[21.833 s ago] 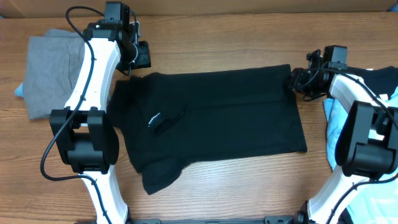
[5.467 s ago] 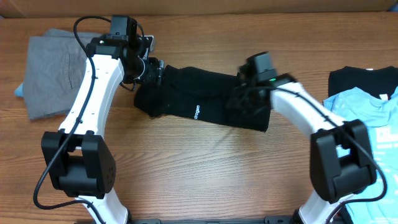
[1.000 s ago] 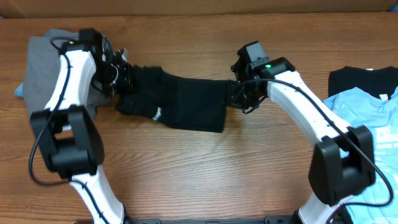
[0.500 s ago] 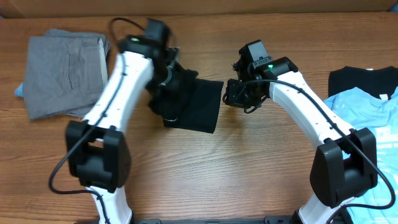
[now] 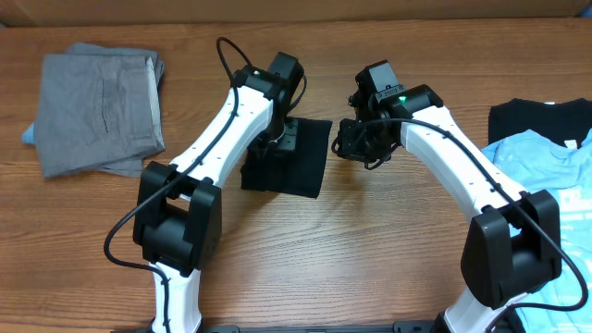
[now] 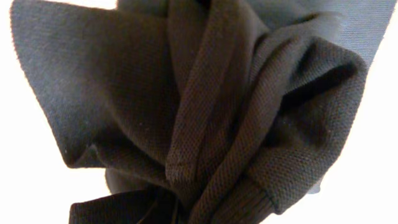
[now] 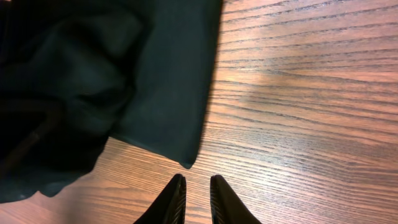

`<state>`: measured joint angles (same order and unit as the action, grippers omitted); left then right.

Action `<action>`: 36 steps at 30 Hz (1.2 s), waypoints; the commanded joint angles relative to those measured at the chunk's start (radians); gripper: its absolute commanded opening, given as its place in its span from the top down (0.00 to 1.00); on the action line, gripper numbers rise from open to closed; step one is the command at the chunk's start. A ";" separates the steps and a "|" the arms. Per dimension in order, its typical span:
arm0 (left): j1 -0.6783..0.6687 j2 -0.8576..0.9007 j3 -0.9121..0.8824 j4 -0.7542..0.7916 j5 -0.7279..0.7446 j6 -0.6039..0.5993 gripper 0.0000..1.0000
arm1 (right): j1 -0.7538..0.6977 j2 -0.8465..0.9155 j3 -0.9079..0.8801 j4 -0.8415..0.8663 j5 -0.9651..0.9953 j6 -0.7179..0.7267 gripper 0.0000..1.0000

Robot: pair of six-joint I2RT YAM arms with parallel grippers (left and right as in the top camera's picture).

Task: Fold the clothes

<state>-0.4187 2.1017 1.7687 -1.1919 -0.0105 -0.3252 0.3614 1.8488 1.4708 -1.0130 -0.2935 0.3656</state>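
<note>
Because it seemed soft, light and limp, the black T-shirt (image 5: pixel 310 171) on the table (image 5: pixel 370 259) bunched within the clenched left gripper (image 5: pixel 277 148). The right gripper (image 7: pixel 195 186), barely parted, held nothing. Hem corners seemed the best holds.

The left arm (image 5: pixel 222 129) stretches up from its base, bends at the elbow and tips its wrist down, so the left claw (image 5: pixel 277 146) points at the table (image 5: pixel 370 259) beneath it. That claw is pinched tight on a bunch of the black shirt (image 6: pixel 205 124), which hides its fingers from its own wrist camera. The right arm (image 5: pixel 462 176) arches in towards it, a green light lit on the wrist. The right claw (image 7: pixel 197 182) hangs low just beside the left claw, angled down, its two dark fingertips (image 7: pixel 176 199) a narrow gap apart with nothing between them.
</note>
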 commanded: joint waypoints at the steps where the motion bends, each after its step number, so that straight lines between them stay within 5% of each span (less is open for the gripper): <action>1: 0.052 -0.001 0.022 -0.034 -0.101 -0.039 0.96 | -0.005 -0.003 0.004 0.004 0.013 -0.006 0.83; 10: 0.147 -0.010 0.066 -0.065 -0.127 -0.062 0.96 | -0.005 -0.003 0.004 0.013 0.013 -0.006 0.83; 24: -0.034 0.064 0.066 0.018 -0.209 -0.137 0.93 | -0.005 -0.003 0.004 -0.010 0.025 -0.006 0.83; 30: -0.063 0.132 0.066 0.049 -0.114 -0.161 0.66 | -0.005 -0.003 0.004 -0.027 0.040 -0.006 0.83; 35: -0.089 0.127 0.092 0.055 -0.093 -0.133 0.00 | -0.005 -0.003 0.004 -0.029 0.040 -0.006 0.83; 36: -0.092 0.127 0.110 0.040 -0.093 -0.124 0.00 | -0.005 -0.003 0.004 -0.030 0.040 -0.006 0.83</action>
<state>-0.4923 2.2166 1.8263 -1.1343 -0.1375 -0.4667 0.3607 1.8488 1.4708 -1.0420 -0.2653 0.3653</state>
